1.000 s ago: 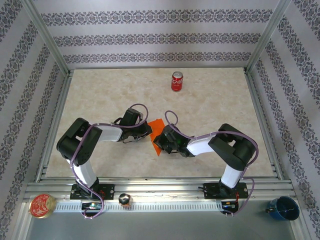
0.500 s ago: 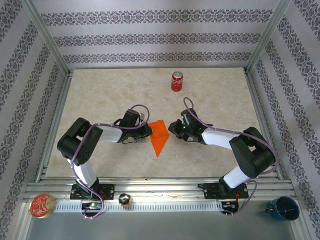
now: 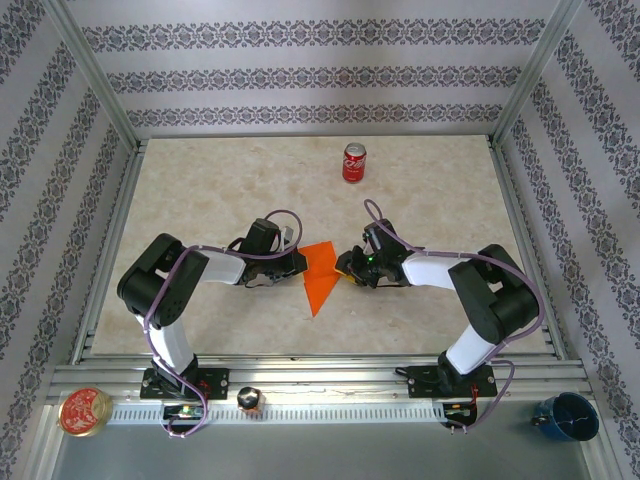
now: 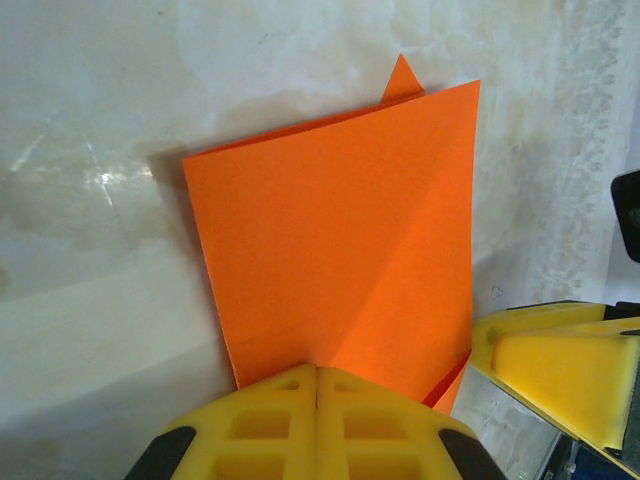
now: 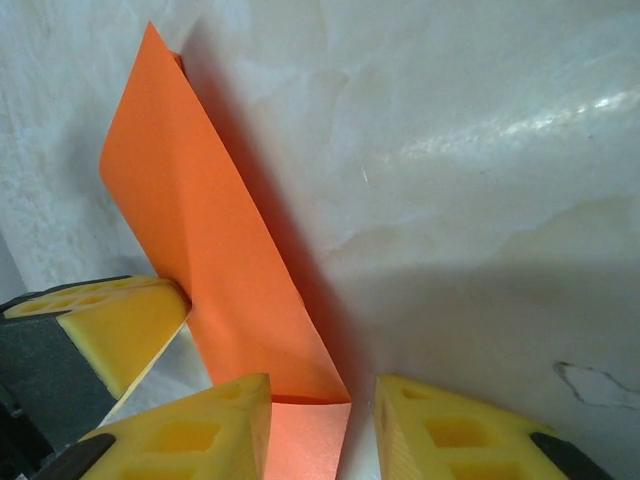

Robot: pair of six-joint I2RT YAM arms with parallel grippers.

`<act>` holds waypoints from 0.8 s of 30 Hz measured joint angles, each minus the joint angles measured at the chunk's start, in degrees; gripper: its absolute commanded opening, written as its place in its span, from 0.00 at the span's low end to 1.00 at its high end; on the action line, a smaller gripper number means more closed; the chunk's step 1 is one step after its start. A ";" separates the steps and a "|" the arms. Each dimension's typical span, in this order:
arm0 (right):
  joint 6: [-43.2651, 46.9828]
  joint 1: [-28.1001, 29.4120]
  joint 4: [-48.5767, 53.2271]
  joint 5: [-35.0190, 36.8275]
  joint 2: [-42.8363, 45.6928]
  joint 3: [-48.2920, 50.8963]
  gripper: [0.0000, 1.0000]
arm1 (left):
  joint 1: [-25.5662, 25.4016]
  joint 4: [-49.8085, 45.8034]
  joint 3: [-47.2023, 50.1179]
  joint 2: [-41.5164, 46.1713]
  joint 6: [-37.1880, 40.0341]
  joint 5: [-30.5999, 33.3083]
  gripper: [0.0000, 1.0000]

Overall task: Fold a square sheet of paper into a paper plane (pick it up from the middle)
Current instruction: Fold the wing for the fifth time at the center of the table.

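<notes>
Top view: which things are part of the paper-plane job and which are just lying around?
Job: folded orange paper; left tool, shut on it; right tool, open at its edge.
Lying about: red soda can; round red tin; blue mug.

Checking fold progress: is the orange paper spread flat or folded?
Folded. The orange paper shows overlapping layers and a diagonal crease in the left wrist view; from above it tapers to a point, not a square.
</notes>
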State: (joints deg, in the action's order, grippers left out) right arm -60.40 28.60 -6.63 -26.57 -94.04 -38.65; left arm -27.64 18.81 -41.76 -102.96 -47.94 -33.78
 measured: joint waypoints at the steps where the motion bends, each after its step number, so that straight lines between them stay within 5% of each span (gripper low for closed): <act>1: 0.33 0.00 0.02 -0.17 0.00 -0.04 0.34 | -0.02 0.04 -0.09 -0.15 0.02 -0.20 0.00; 15: 2.60 -1.55 -2.21 -5.25 -1.73 -1.36 0.34 | 0.00 -3.06 -3.41 -2.08 3.02 -2.82 0.00; 24: 8.74 -4.57 -2.29 -11.13 -3.34 -3.76 0.25 | -0.07 -7.58 -7.04 -3.56 7.85 -5.16 0.00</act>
State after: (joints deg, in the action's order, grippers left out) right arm -51.66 24.03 -8.93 -37.69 -97.38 -42.41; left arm -27.70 11.22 -48.80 -106.52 -40.10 -38.94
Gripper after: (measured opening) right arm 0.259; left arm 0.050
